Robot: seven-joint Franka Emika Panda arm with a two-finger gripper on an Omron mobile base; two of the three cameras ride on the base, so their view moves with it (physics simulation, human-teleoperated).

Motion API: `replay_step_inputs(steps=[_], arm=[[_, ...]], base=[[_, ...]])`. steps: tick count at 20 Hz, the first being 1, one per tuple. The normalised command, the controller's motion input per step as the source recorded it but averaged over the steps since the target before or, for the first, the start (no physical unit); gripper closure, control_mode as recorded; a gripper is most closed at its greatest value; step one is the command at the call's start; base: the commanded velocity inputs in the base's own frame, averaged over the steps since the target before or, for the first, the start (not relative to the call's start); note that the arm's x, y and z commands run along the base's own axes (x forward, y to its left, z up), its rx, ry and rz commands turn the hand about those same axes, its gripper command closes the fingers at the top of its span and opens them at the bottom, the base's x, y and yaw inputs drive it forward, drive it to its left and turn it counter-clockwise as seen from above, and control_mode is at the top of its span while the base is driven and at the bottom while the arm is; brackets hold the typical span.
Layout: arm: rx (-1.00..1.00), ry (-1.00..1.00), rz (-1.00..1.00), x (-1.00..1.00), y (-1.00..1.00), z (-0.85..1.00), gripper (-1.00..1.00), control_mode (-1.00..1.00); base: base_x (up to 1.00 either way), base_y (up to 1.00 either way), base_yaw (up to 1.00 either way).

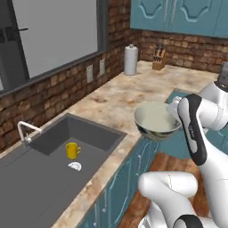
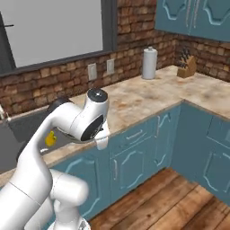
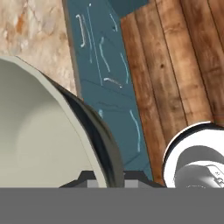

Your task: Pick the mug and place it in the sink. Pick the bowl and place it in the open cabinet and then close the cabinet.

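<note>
Left base view: bowl (image 1: 155, 120) held aloft off the bench (image 1: 111, 100) edge, over the floor, near the wrist. Yellow mug (image 1: 72, 150) already stands in the sink (image 1: 53, 164); cabinet (image 1: 178, 15) up high, well apart.

Right base view: arm hides most of the bowl; grip can't be confirmed here.

Hand view: jaws nearly shut, pinching the bowl's rim (image 3: 98, 131). Judgement: rigid, smooth, prob. slippery; a one-sided rim hold lets it swing, so keep level, move slow.
</note>
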Motion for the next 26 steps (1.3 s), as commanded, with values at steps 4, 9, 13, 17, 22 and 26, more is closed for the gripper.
replay_step_inputs(steps=[4,9,13,17,22,26], arm=[[0.00,0.00,0.00,0.00,0.00,0.00,1.00,1.00],[0.00,0.00,0.00,0.00,0.00,0.00,1.00,1.00],[0.00,0.00,0.00,0.00,0.00,0.00,1.00,1.00],[0.00,0.00,0.00,0.00,0.00,0.00,1.00,1.00],[0.00,0.00,0.00,0.00,0.00,0.00,1.00,1.00],[0.00,0.00,0.00,0.00,0.00,0.00,1.00,1.00]], base=[[0.09,-0.30,-0.88],[0.22,-0.30,-0.83],[0.44,-0.26,-0.75],[0.64,-0.10,-0.71],[0.79,0.00,-0.68],[0.75,0.00,-0.67]])
